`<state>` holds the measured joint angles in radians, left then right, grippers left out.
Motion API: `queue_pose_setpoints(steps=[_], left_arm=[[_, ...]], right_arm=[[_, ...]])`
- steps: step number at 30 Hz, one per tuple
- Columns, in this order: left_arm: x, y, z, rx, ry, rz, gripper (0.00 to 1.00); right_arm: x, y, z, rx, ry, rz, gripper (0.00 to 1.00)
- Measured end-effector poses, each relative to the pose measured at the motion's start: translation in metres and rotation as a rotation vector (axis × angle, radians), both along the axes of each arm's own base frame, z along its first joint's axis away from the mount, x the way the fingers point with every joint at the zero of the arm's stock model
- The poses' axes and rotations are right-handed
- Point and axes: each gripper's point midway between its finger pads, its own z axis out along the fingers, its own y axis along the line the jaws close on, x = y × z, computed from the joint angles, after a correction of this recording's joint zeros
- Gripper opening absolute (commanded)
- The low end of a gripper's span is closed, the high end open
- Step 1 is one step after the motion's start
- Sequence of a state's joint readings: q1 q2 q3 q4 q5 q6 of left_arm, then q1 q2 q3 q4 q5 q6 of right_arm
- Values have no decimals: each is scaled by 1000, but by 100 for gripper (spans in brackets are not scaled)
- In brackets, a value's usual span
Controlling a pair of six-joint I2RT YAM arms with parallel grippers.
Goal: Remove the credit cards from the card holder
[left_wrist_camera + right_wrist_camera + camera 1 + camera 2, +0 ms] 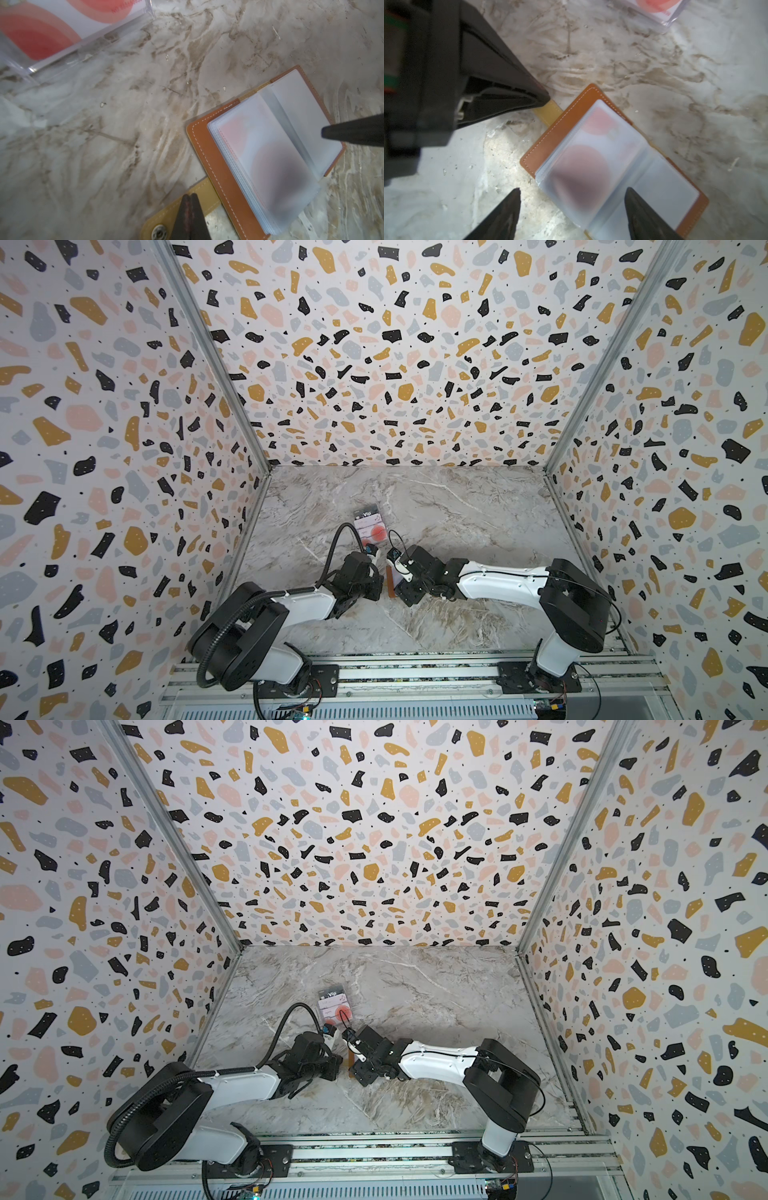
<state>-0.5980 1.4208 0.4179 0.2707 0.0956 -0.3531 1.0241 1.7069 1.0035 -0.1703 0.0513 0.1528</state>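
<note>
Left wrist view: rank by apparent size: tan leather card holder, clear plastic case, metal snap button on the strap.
1. Tan leather card holder, lying open.
2. Clear plastic case, cut off by the frame edge and farther away, so its true size is unsure.
3. Round metal snap button, clearly smallest.

On the table (457, 506), the card holder (548, 143) lies open before the case (89, 43) holding credit cards (374, 531).

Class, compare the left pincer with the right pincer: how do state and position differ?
The left pincer is shut; the right pincer is open. The left pincer is on the card holder's strap; the right pincer is over its clear sleeves. Both are black.
</note>
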Motion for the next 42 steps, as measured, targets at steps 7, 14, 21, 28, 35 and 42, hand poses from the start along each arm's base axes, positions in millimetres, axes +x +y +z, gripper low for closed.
queue_pose_setpoints(steps=[7,14,21,28,35,42], left_arm=[[0,0,0,1,1,0,2],[0,0,0,1,1,0,2],[0,0,0,1,1,0,2],[1,0,0,1,1,0,2],[1,-1,0,1,2,-1,2],[1,-1,-1,1,2,-1,2]], right_arm=[[-2,1,-19,-33,21,1,73],[2,0,-19,-40,7,-10,68],[5,0,-19,-45,-2,-18,60],[10,2,-20,-58,-17,-30,60],[16,-3,-20,-80,-42,-53,55],[21,-10,-19,-112,-66,-85,50]])
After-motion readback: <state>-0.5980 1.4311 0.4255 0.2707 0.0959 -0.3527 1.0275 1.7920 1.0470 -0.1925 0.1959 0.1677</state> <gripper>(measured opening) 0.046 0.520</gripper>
